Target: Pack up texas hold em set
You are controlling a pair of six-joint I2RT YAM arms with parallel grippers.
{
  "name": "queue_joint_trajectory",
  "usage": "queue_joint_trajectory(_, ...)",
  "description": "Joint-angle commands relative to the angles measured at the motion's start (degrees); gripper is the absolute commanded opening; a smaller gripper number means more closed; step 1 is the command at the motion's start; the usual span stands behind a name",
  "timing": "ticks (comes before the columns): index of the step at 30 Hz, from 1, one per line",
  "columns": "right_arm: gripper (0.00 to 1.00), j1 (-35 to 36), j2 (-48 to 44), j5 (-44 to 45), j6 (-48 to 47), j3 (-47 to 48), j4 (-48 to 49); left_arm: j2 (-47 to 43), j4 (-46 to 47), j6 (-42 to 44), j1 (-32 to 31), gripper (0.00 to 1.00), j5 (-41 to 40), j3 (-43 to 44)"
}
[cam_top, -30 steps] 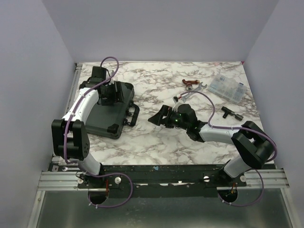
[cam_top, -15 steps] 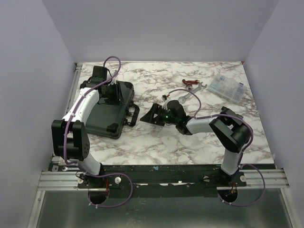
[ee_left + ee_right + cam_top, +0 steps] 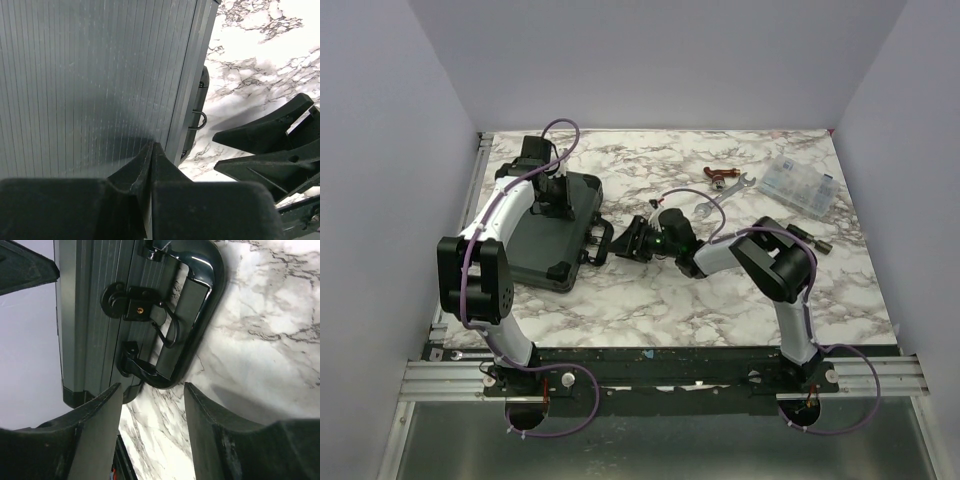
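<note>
Black briefcase (image 3: 535,245), lid down, lies at the left of the table (image 3: 740,290); the left gripper (image 3: 152,150), fingers pinched together on nothing, sits over its ribbed lid. The right gripper (image 3: 152,387), fingers half spread and empty, faces the handle (image 3: 192,315): fastening the latch (image 3: 132,302) seems next, requiring careful alignment.

Briefcase (image 3: 542,228) is laid flat at the left of the table (image 3: 650,300), handle (image 3: 601,243) turned right. Left gripper (image 3: 558,198) is held over its far part; right gripper (image 3: 623,243) is set just right of the handle. Wrench (image 3: 736,183) and compartment box (image 3: 801,186) are placed far right.
</note>
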Motion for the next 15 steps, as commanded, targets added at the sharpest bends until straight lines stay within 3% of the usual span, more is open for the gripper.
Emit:
queue_joint_trajectory(1,0.53,0.32,2.06,-1.81,1.0,3.03,2.55,3.33,-6.08,1.93,-0.98,0.0,-8.98,-0.48)
queue_joint_trajectory(15,0.48,0.34,5.37,0.93,1.54,5.87,0.51,5.12,-7.77,2.57,-1.8,0.0,-11.8,1.06)
